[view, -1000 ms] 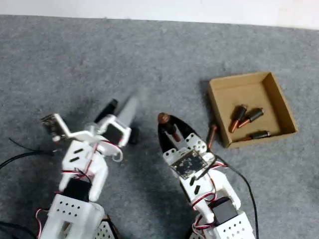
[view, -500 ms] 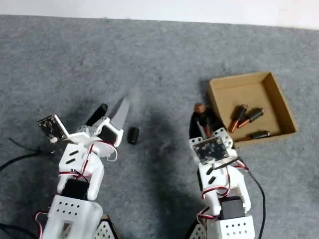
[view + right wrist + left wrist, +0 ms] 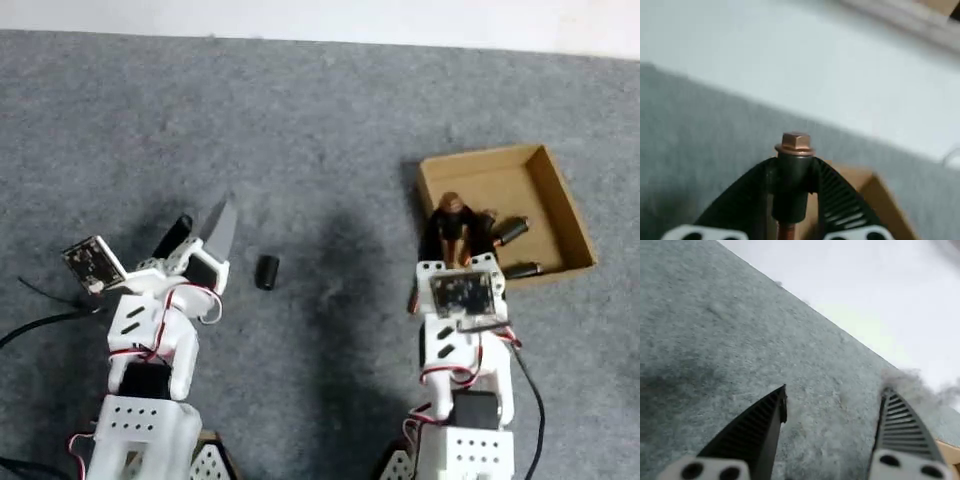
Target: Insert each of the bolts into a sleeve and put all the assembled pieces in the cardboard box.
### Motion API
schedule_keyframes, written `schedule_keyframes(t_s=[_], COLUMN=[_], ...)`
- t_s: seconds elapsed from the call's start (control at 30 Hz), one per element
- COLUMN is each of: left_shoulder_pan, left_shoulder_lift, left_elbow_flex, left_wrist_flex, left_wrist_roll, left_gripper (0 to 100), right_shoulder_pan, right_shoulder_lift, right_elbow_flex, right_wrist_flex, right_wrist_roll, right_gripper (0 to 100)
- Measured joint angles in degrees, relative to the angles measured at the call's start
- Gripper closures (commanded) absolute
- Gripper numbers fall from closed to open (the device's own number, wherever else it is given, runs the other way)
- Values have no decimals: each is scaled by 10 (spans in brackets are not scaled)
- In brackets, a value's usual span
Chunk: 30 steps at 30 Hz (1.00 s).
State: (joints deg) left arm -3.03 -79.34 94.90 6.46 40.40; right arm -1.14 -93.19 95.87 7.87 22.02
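Note:
My right gripper [image 3: 452,228] is shut on an assembled piece, a black sleeve [image 3: 792,182] with a copper bolt through it; the bolt's hex head [image 3: 796,142] points up. It hangs over the left part of the cardboard box [image 3: 482,160], whose brown corner [image 3: 867,189] shows behind the fingers. Assembled pieces lie in the box [image 3: 511,232] [image 3: 522,270]. A loose black sleeve [image 3: 266,272] lies on the carpet between the arms. My left gripper [image 3: 200,232] is open and holds nothing, to the left of that sleeve, and only carpet lies between its fingers [image 3: 760,427].
A copper bolt [image 3: 414,299] lies on the grey carpet just outside the box's left wall, mostly hidden by the right arm. A pale wall [image 3: 320,15] borders the carpet's far edge. Cables [image 3: 40,318] trail at the left arm's base.
The right arm has swung right with the assembled piece, from the middle of the carpet to over the box. The left arm has drawn back leftward, away from the loose sleeve.

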Motion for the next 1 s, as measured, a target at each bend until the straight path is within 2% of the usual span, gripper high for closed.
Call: schedule_keyframes(t_s=[0.17,0.37,0.5,0.6,0.7,1.0], left_shoulder_pan=[-1,-1,-1,-1,-1,15], left_shoulder_lift=[0,0,0,0,0,0], left_elbow_flex=[11,12,12,12,12,12], left_wrist_flex=[0,0,0,0,0,0], left_wrist_roll=[0,-36,-41,-41,-41,-41], left_gripper=[716,716,716,716,716,716], right_shoulder_pan=[33,73,89,102,113,117], right_shoulder_lift=[229,548,731,837,913,931], right_elbow_flex=[-89,-287,-404,-466,-503,-523], right_wrist_flex=[-49,-65,-65,-65,-65,-66], right_wrist_roll=[-28,-190,-268,-309,-334,-339], right_gripper=[993,992,985,913,848,846])
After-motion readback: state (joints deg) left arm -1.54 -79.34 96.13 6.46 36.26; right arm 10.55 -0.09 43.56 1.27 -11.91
